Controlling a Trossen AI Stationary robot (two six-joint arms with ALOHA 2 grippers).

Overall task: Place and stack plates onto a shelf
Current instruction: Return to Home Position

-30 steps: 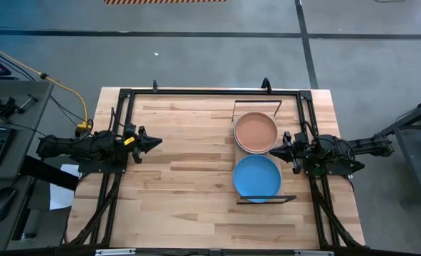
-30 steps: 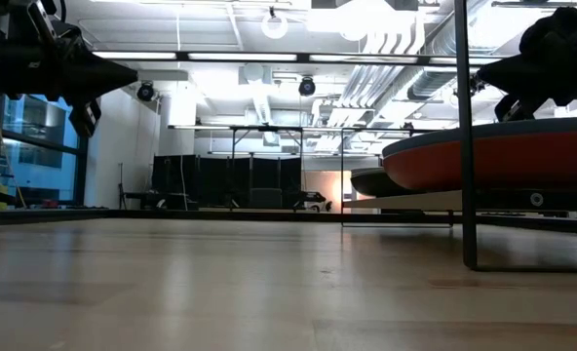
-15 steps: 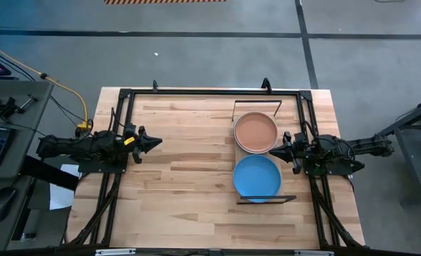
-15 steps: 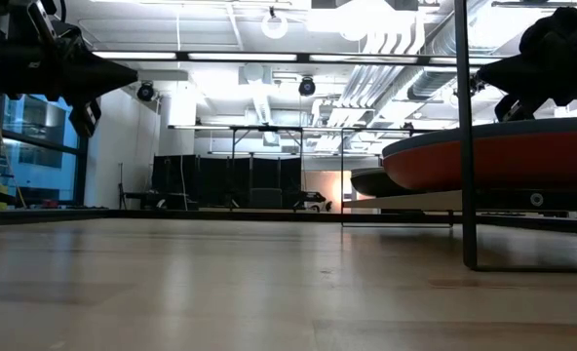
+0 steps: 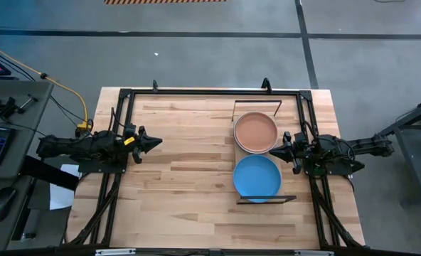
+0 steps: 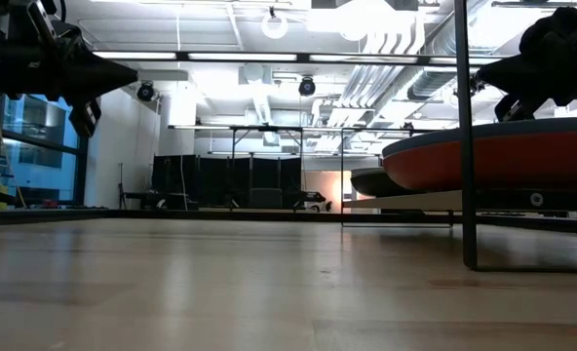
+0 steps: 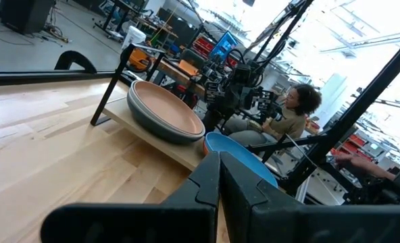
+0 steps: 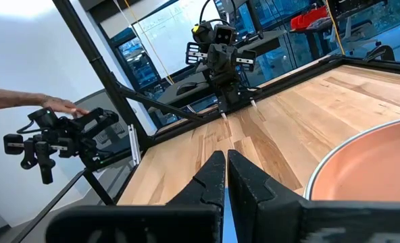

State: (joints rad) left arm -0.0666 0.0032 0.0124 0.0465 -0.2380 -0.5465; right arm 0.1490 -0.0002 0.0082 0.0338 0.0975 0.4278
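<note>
Now both arms sit at opposite edges of the worktop (image 5: 189, 163), each pointing inward. The left tool (image 5: 156, 143) hangs above the left edge, well apart from the plates. Its fingers are pressed together with nothing between them. The right tool (image 5: 278, 150) is at the right edge, just beside the shelf (image 5: 267, 200), level with the gap between the two stacks. Its fingers are likewise drawn together, and it holds nothing. The low view shows it raised above the plates' rims rather than resting on them.

The shelf runs front to back on the right half of the worktop, with a black frame end at each end. A salmon pink plate (image 5: 256, 131) tops the stack at the far end. The left wrist view shows a pale greyish plate directly under it. A blue plate (image 5: 257, 176) tops the stack at the near end, and in the low view a coral red plate (image 6: 508, 161) shows beneath its rim. The two stacks sit just beside each other.

Beyond the worktop, a seated person (image 7: 296, 113) appears behind the right arm.
</note>
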